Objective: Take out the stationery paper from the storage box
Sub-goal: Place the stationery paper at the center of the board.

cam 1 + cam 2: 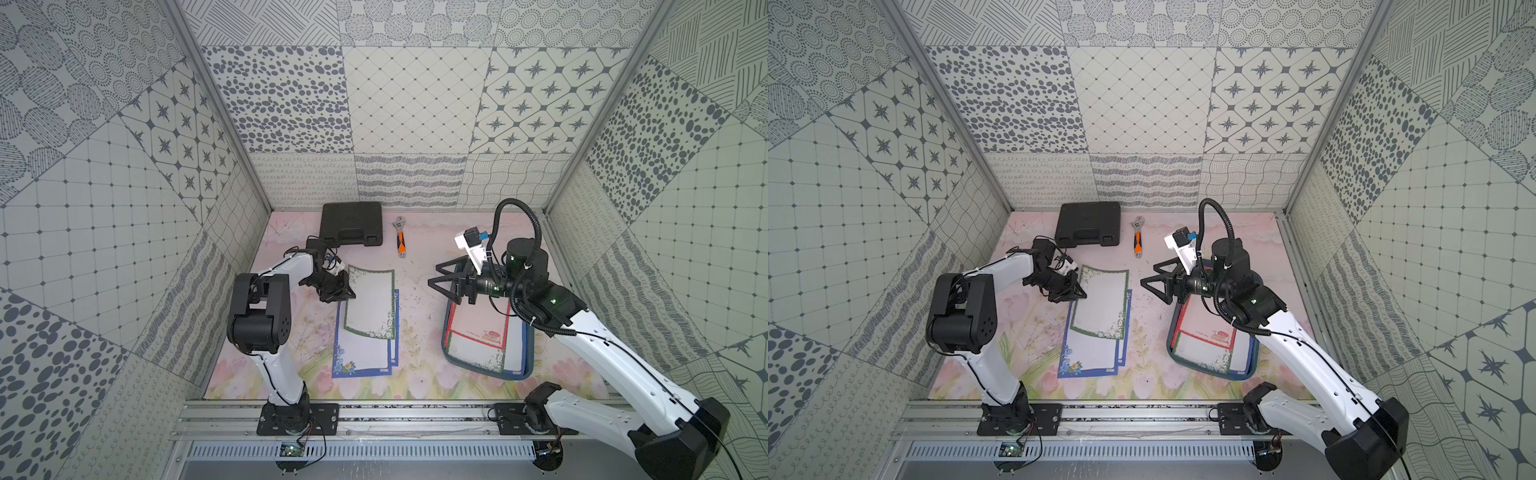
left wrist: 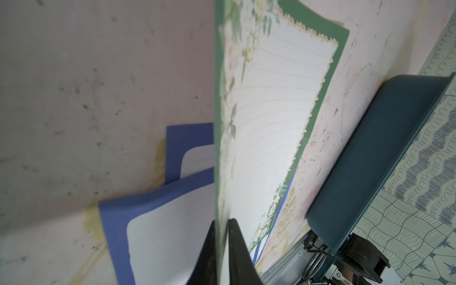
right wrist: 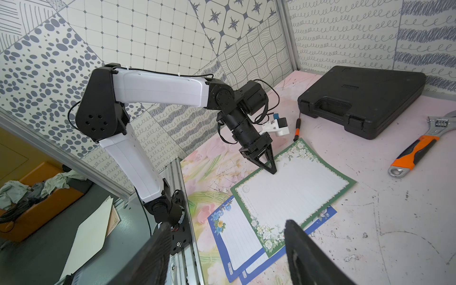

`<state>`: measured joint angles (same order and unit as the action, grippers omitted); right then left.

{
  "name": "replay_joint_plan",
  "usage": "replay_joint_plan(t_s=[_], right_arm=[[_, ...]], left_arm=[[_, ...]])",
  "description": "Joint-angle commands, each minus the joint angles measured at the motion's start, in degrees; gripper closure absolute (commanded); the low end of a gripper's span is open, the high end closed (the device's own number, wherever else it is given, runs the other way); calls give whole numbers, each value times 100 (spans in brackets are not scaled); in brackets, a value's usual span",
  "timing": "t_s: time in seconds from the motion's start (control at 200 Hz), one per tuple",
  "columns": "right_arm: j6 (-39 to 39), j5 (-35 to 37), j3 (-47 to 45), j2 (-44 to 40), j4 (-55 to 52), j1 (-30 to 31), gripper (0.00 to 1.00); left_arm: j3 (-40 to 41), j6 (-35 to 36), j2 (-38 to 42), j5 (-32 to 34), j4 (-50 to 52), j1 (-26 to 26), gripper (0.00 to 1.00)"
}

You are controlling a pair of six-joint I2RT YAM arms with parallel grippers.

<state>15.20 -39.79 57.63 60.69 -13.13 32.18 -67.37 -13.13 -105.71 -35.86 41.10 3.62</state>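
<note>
Stationery paper [image 1: 476, 352], thin white sheets with red or green floral borders, lies stacked in the shallow dark teal plastic storage box [image 1: 445, 349]. Well left of the box, the left gripper [image 1: 348, 291] pinches the edge of a green-bordered sheet [image 1: 370, 307] lying on blue-bordered sheets [image 1: 361, 357]. Right gripper [image 1: 432, 274] hangs spread, empty, over the box's far end. Light, limp, likely slippery: pinch one free edge. Low walls crowd edges; pink mat [image 1: 419, 316] beside the box gives room.

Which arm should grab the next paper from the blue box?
The right arm. Its open jaws hang close by the storage box, where red-bordered paper lies. On the left arm, the jaws pinch the green-bordered sheet, away from the box.
</note>
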Motion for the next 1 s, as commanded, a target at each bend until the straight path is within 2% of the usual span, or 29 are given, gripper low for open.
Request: replay_joint_plan(t_s=[0.0, 0.53, 0.991], right_arm=[[-140, 34, -49, 15, 177, 44, 27], [-47, 406, 64, 64, 65, 93, 27], [39, 1244, 109, 0, -169, 121, 27]], left_arm=[[-39, -54, -62, 212, 29, -45, 84], [-83, 18, 225, 1072, 178, -45, 74], [-22, 205, 1050, 2126, 153, -45, 73]])
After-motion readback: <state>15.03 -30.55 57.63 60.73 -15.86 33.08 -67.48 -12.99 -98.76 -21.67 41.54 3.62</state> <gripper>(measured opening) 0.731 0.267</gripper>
